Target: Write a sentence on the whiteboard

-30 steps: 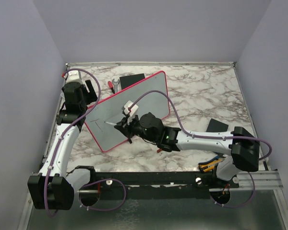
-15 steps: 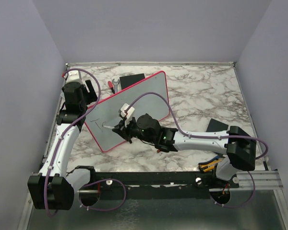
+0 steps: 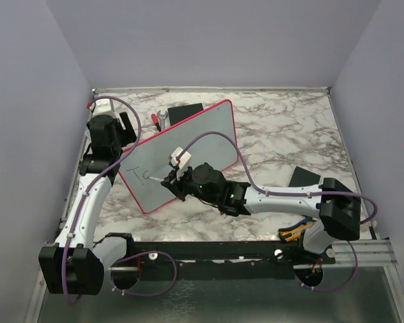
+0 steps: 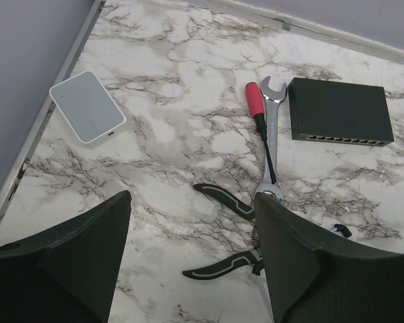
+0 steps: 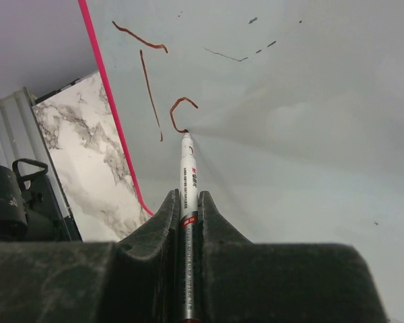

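Note:
The whiteboard (image 3: 188,126), pale grey with a thin pink frame, lies slanted across the left middle of the table. It fills most of the right wrist view (image 5: 289,134). My right gripper (image 3: 170,180) is shut on a white marker (image 5: 187,176), whose tip touches the board. Thin dark lettering (image 3: 140,173) near the board's left end shows a "T" and an open curve (image 5: 178,113) beside it. My left gripper (image 4: 192,229) is open and empty, over the table behind the board's left corner.
Behind the board lie a red-handled screwdriver (image 4: 258,111), a wrench (image 4: 272,128), pliers (image 4: 232,232), a black box (image 4: 340,111) and a small white device (image 4: 87,106). A dark flat pad (image 3: 303,176) lies at the right. An orange-black tool (image 3: 293,233) lies near the right base.
The right gripper moved the marker along the board. A "T" was already there a second ago, and now an open curve stands beside it. The left arm has not moved.

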